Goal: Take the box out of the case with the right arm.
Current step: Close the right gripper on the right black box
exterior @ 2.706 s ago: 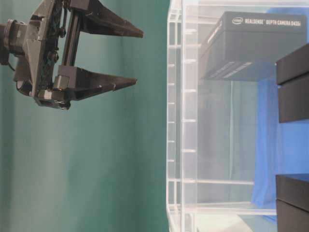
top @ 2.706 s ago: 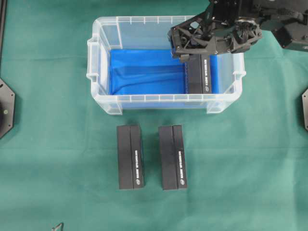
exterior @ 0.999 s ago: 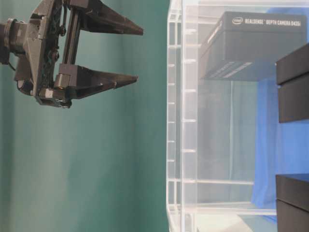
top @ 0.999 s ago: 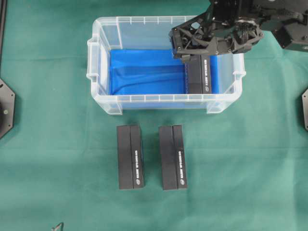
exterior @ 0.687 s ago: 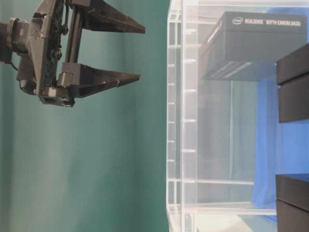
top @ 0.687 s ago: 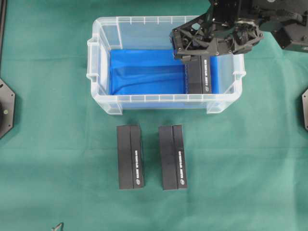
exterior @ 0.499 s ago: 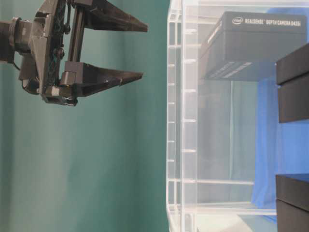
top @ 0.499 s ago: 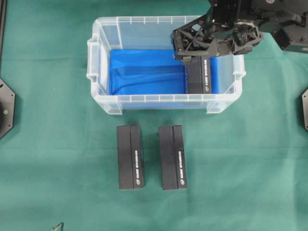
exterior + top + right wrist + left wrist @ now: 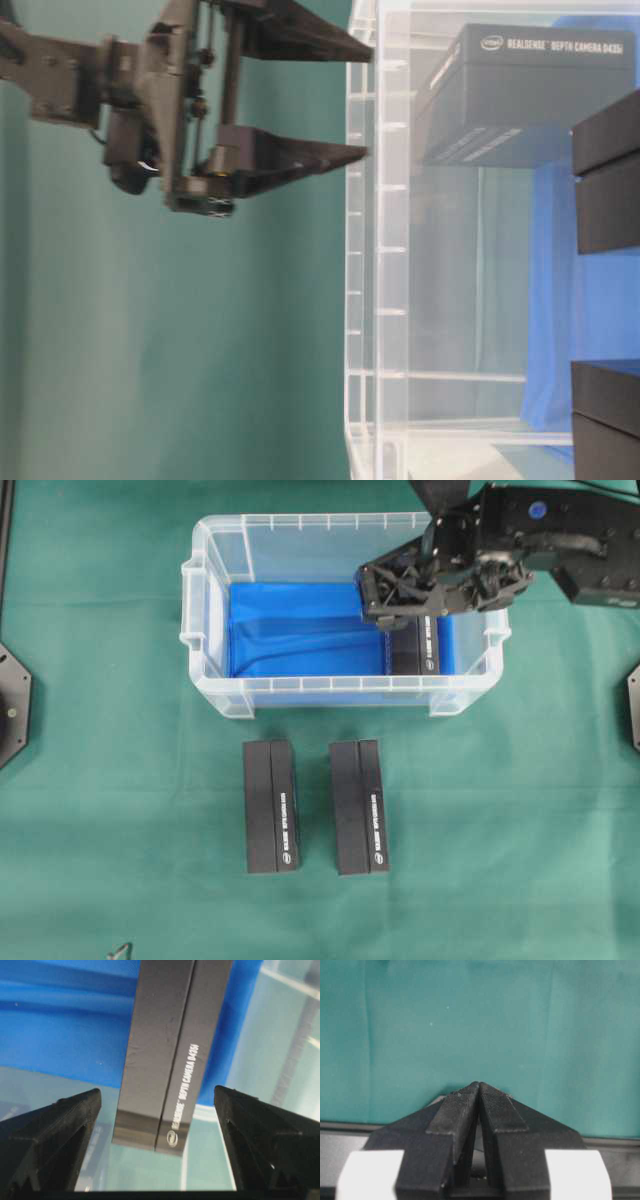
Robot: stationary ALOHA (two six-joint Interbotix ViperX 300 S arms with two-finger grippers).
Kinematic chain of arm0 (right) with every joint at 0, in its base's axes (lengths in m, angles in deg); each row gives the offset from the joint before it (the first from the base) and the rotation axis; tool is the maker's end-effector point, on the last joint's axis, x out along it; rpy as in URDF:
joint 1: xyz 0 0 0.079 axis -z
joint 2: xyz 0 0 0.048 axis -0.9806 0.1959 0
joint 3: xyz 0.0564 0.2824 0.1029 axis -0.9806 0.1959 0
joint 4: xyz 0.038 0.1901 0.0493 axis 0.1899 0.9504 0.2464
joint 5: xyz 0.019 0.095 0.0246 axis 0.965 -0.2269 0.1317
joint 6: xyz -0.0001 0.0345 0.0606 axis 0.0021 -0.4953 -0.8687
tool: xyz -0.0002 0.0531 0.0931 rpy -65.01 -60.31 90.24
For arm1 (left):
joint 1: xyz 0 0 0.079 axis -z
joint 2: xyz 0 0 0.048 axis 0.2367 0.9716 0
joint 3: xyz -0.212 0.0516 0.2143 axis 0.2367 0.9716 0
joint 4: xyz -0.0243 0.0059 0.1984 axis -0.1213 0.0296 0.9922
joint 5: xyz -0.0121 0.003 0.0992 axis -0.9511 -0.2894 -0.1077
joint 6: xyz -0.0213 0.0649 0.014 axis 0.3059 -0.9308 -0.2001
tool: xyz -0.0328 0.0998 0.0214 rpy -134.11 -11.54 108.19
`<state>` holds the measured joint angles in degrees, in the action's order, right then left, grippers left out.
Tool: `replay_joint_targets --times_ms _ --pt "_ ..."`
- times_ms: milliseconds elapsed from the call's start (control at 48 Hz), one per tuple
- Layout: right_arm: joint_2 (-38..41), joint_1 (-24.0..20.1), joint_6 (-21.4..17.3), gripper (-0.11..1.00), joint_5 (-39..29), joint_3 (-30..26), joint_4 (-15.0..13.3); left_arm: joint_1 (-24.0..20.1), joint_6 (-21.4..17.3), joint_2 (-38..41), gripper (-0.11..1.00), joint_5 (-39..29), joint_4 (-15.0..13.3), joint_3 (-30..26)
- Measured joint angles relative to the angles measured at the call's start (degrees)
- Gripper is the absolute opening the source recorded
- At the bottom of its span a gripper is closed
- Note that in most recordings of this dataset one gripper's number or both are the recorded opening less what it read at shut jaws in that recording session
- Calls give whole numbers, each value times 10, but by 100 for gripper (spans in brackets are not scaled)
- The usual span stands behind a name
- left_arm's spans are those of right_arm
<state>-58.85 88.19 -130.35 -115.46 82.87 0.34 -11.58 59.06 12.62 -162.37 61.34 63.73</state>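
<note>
A clear, translucent plastic case (image 9: 345,615) with a ribbed rim, moulded side handles and a bright blue lining is seen near the far edge of a table draped in matte green cloth (image 9: 120,780). Inside it, against the right-hand end, a slim matte black cardboard box (image 9: 415,648) with fine white lettering stands on its narrow long side on the lining; in the right wrist view its lid seam and a few slight creases are shown (image 9: 170,1055). The right gripper (image 9: 400,598), all black with a lattice frame and tapering pointed fingers (image 9: 300,160), is positioned over the far end of that box, its jaws spread wide with the box seen between them, untouched. Its tips are seen at the case's rim in the table-level view. Two matching black boxes (image 9: 271,806) (image 9: 360,806) are laid side by side, apart, on the cloth in front of the case. The left gripper (image 9: 479,1091), of ridged black plastic with white fittings, is held over bare cloth with its wedge-shaped fingertips pressed together on nothing.
</note>
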Motion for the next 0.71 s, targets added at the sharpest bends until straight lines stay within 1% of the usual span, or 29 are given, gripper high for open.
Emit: replay_joint_targets --times_ms 499,708 --pt "42 12 0 90 86 56 0 0 3 0 0 0 1 -1" --pt "48 12 -1 90 98 60 0 0 2 1 0 1 0 0"
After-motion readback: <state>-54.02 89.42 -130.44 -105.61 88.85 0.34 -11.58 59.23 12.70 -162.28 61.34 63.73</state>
